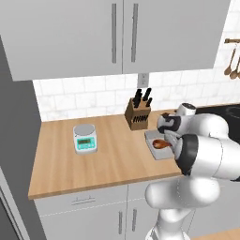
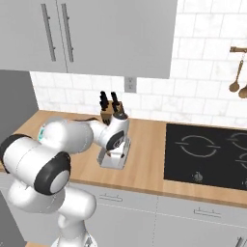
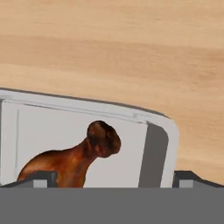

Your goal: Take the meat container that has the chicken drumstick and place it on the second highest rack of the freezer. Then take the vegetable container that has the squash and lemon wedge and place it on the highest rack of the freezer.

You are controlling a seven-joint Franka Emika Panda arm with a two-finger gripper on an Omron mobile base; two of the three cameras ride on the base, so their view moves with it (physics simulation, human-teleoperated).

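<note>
- The step in hand appears to be the first one, picking up the meat container (image 1: 157, 143); it sits on the wooden counter (image 1: 117, 154), not yet lifted, so the freezer placement and the whole vegetable step look to be ahead
- The gripper (image 3: 111, 177) hangs right over the container with its jaws spread wide apart and nothing between them; in the hand view the two dark fingertips (image 3: 41, 178) stand far apart at the bottom, one over the tray's inside near the meat, the other by its right wall
- The next move, as a judgement, calls for lowering until the fingers straddle one wall or rim of the tray, then closing firmly without tipping it; the smooth pale wall may be slippery
- The container is a shallow, light grey rectangular tray with rounded corners and a raised rim; it lies flat near the counter's front edge, just in front of a wooden knife block (image 1: 138, 115)
- Inside lies the chicken drumstick (image 3: 74, 157), glossy reddish brown, its knobbed bone end pointing toward the tray's far wall
- A small kitchen scale (image 1: 85, 138) stands well apart on the counter; a black cooktop (image 2: 207, 154) lies on the other side
</note>
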